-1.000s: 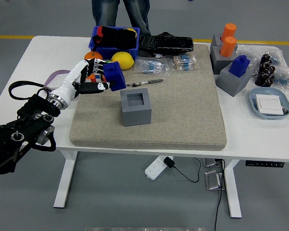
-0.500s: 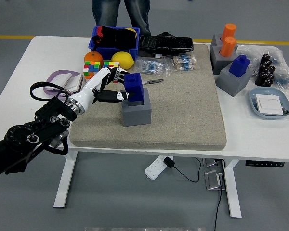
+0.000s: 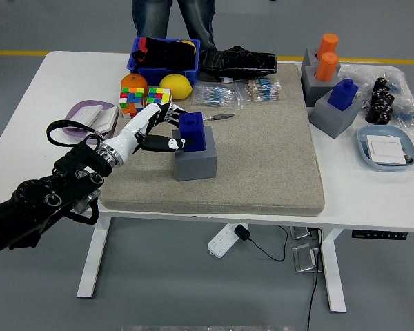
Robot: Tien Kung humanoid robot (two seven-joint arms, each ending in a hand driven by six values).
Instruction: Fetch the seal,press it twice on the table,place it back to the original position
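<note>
A blue seal (image 3: 192, 132) sits in the square hole of a grey block (image 3: 195, 158) on the beige mat (image 3: 262, 158). My left hand (image 3: 162, 132), white with black fingertips, reaches in from the lower left and its fingers are closed around the seal's left side. A second blue seal (image 3: 343, 93) stands in another grey block (image 3: 338, 114) at the right. My right arm is out of view.
Behind my hand lie two colour cubes (image 3: 143, 98), an orange (image 3: 133, 81), a lemon (image 3: 175, 84) and a blue bin (image 3: 165, 58). A pen (image 3: 221, 117) and plastic bags (image 3: 241, 92) lie on the mat's far edge. A person's legs (image 3: 172, 19) stand at the far side.
My left hand carried the blue seal from left of the grey block rightward and down into the block's hole, where it now sits lower.
</note>
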